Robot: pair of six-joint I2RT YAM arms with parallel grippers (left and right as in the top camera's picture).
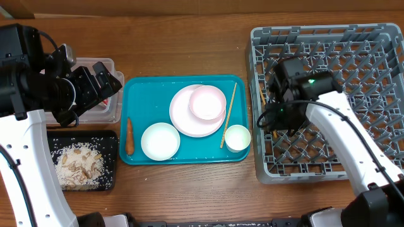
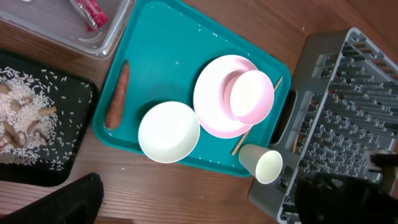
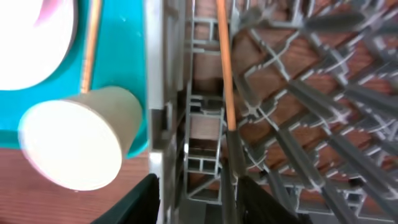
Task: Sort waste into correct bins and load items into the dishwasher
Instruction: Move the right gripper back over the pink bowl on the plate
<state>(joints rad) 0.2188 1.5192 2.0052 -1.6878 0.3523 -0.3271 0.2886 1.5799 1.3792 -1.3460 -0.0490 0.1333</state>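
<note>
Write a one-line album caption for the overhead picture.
Right gripper over a chopstick lying in the dish rack; plate, two bowls, cup and second chopstick wait on the teal tray.

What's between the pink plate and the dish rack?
A wooden chopstick, on the teal tray beside the plate, short of the dish rack, one end by the cup. Overhead view shows it.

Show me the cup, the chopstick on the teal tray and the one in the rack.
cup (image 1: 237, 138): overhead view, its open mouth.
tray chopstick (image 1: 228, 115): overhead view, mid-shaft.
rack chopstick (image 3: 225, 62): right wrist view, mid-shaft.
</note>
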